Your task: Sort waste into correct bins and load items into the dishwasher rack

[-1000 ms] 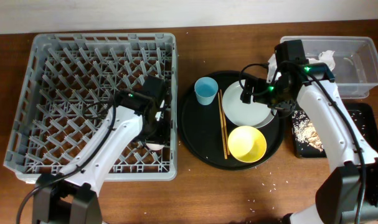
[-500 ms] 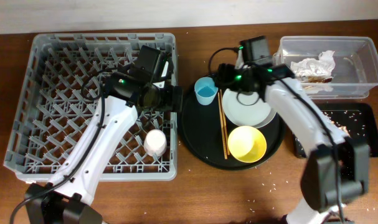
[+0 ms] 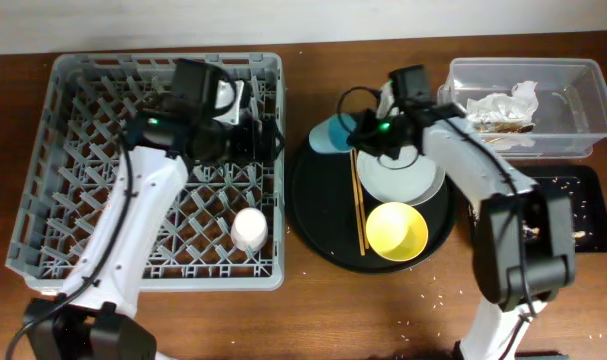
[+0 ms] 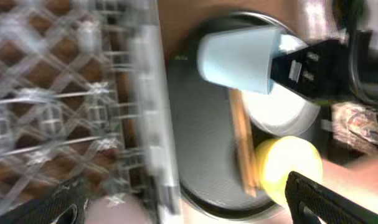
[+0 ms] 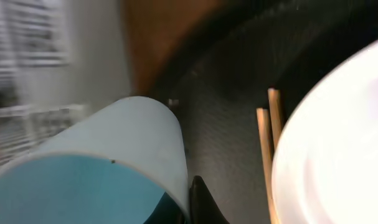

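Your right end effector (image 3: 361, 133) clasped the tilted blue cup (image 4: 238, 59); you needed a firm squeeze carrying it leftward to the rack (image 3: 103, 62); your left end effector (image 3: 266, 140) gaped, empty.

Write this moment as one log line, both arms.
right fingers: hold light-blue cup tilted over round black tray | left fingers: open above rack edge | white cup: in rack

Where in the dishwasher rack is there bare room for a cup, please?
In the dishwasher rack, the left half and the front row left of the white cup are bare; the back right corner is crowded by the left gripper.
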Tool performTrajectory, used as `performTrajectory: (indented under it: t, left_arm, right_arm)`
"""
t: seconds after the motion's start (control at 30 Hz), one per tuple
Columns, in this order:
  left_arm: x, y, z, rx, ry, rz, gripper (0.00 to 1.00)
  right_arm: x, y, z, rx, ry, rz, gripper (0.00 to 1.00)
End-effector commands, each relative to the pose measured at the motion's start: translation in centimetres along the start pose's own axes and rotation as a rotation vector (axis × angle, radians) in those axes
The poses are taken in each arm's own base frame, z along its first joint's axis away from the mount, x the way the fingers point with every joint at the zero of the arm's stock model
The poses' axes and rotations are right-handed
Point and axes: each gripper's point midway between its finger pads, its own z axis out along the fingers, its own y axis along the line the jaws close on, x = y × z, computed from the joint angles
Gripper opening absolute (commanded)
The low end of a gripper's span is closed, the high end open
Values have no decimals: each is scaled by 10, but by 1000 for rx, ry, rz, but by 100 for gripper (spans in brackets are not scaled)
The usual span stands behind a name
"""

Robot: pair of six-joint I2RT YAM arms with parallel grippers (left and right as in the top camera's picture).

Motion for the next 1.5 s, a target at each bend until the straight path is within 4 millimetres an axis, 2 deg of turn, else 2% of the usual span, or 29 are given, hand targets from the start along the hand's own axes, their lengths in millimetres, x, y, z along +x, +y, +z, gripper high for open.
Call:
performTrajectory:
  t: [0.0, 0.1, 0.17, 0.3, 0.43, 0.6, 0.67, 0.73, 0.9, 0.97, 1.03, 1.17, 1.2, 1.23, 1.27, 1.3, 1.37, 1.47]
  left_arm:
    - [-6, -35, -22, 419, 7, 57, 99]
    - [-11, -44, -40, 652, -25, 73, 99]
    - [-4, -52, -44, 782, -21, 80, 99]
    - [5, -52, -39, 846, -17, 86, 99]
    - [2, -50, -35, 842, -27, 97, 99]
    - [4, -44, -19, 890, 17, 53, 99]
    - [3, -47, -19, 957, 25, 53, 99]
    - [1, -54, -29, 1065, 10, 96, 99]
    - [0, -56, -31, 1078, 9, 103, 99]
    - [1, -57, -34, 1097, 11, 104, 90]
    - [1, -57, -34, 1097, 11, 103, 77]
    - [1, -57, -34, 1097, 11, 103, 63]
    - [1, -57, -34, 1097, 11, 103, 61]
    - [1, -57, -33, 1092, 10, 104, 60]
    - [0, -56, -32, 1082, 6, 106, 60]
    - [-1, -53, -26, 1043, 2, 104, 60]
    - [-4, -44, -13, 942, -7, 90, 59]
    - [-13, -24, 5, 725, -31, 59, 59]
  right_arm:
    - [3, 78, -69, -482, 84, -145, 4]
    - [17, 115, -91, -709, 147, -277, 4]
    - [22, 124, -90, -731, 162, -298, 4]
    - [38, 142, -84, -763, 198, -350, 4]
    - [55, 159, -78, -787, 230, -399, 4]
    - [61, 166, -88, -853, 257, -440, 4]
    - [61, 166, -87, -849, 254, -440, 4]
    - [58, 164, -74, -784, 227, -416, 4]
    - [73, 176, -47, -691, 210, -417, 4]
    - [72, 177, -41, -660, 194, -402, 4]
    - [69, 175, -39, -644, 181, -393, 4]
    - [67, 174, -38, -631, 175, -377, 4]
    - [67, 174, -38, -631, 175, -377, 21]
    - [67, 174, -38, -628, 172, -377, 80]
    - [66, 174, -38, -627, 170, -376, 95]
    - [62, 171, -38, -622, 164, -369, 99]
    - [51, 157, -39, -583, 145, -326, 98]
    - [25, 105, -38, -417, 88, -216, 98]
